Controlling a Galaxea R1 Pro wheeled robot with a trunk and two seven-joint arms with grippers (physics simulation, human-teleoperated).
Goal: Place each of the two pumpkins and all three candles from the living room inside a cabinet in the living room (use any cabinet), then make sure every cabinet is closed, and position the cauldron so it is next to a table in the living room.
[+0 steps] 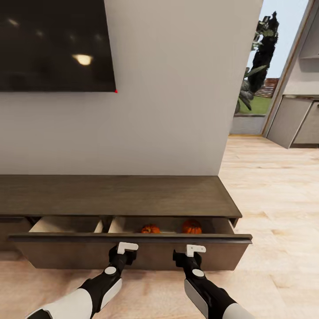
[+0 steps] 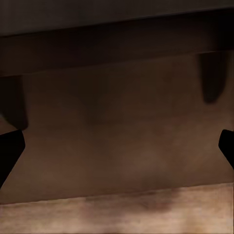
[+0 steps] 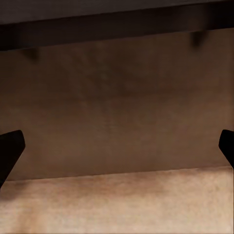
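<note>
Cabinet (image 1: 115, 195) stands against the grey wall, a long low dark-brown unit below the wall-mounted screen (image 1: 55, 44). Its wide drawer (image 1: 133, 254) is pulled partly out, the pale wood interior exposed and split by a divider into compartments.

Two pumpkins lie inside the drawer's right-hand compartment: one pumpkin (image 1: 150, 229) near its middle, the second pumpkin (image 1: 192, 227) further toward the drawer's right end. The two are apart, not touching. Only their upper halves clear the drawer front.

Left claw (image 1: 127, 247) is held close against the drawer front, just below its top edge, left of centre. Right claw (image 1: 195, 249) sits likewise against the front, to the right, roughly below the second pumpkin. Whether either actually touches the wood cannot be told.

Left wrist view: dark fingertips (image 2: 10, 151) sit at the opposite edges with the brown drawer panel (image 2: 117, 126) between them, so the claw is spread and holds nothing. Right wrist view: same finding, fingertips (image 3: 9, 148) wide apart, drawer panel (image 3: 117, 102) between, nothing pinched.

Light wood floor (image 1: 274, 212) runs beneath the unit and off to the right, toward a doorway with greenery (image 1: 259, 57) beyond.
</note>
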